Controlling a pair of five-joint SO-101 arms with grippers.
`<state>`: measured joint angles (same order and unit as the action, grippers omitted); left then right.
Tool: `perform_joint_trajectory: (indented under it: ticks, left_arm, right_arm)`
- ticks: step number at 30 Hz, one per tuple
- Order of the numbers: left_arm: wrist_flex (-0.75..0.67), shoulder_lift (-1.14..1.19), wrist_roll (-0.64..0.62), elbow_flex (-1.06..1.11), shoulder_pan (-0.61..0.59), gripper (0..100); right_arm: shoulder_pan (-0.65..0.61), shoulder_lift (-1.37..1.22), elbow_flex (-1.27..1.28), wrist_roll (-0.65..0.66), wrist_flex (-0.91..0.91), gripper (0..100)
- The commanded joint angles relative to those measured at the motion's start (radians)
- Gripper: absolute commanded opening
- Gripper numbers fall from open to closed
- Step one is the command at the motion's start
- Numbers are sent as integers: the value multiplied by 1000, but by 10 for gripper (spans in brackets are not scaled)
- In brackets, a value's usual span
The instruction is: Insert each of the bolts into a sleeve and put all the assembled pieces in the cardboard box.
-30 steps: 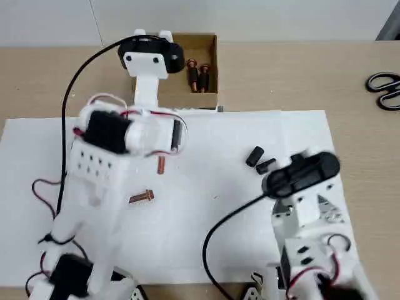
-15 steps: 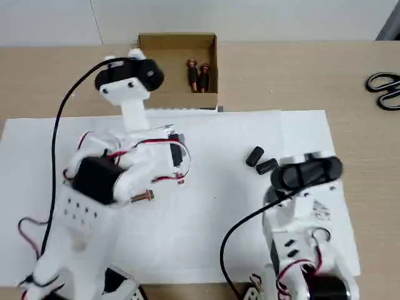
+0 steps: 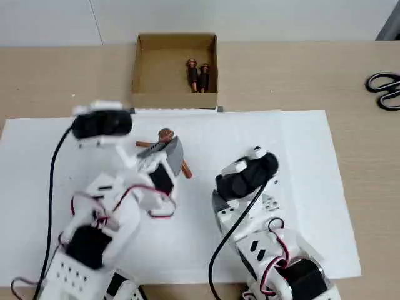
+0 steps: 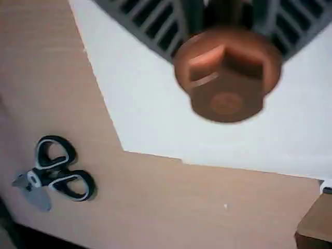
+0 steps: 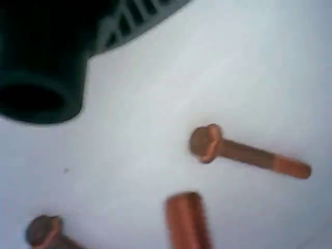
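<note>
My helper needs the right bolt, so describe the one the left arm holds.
On the white paper sheet before the cardboard box, the left gripper clamps a copper bolt, hex head exposed. The loose bolts nearby lie flat on the sheet.

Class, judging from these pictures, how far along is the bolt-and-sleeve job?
Done: two sleeved bolts lie in the box. In hand: the left gripper holds a bolt; the right gripper holds a sleeve. Left: joining and boxing them, plus two loose bolts on the paper.

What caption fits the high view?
Left claw pinches a copper hex-head bolt, right claw carries a black plastic sleeve, brown cardboard box holds two finished pieces.
</note>
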<state>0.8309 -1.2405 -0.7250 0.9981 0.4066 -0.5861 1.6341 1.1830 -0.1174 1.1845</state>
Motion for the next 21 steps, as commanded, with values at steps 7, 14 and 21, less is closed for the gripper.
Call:
perform_joint_trajectory:
  ticks: [7,14,21]
  left_arm:
    - [-51,-348,-2,208,5,5]
    - [-25,-437,44,252,29,5]
    - [34,-463,49,251,130,5]
  right_arm:
    - [-151,8,-8,-6,39,3]
    - [-156,8,-8,-5,47,3]
    - [-234,8,-8,-5,48,3]
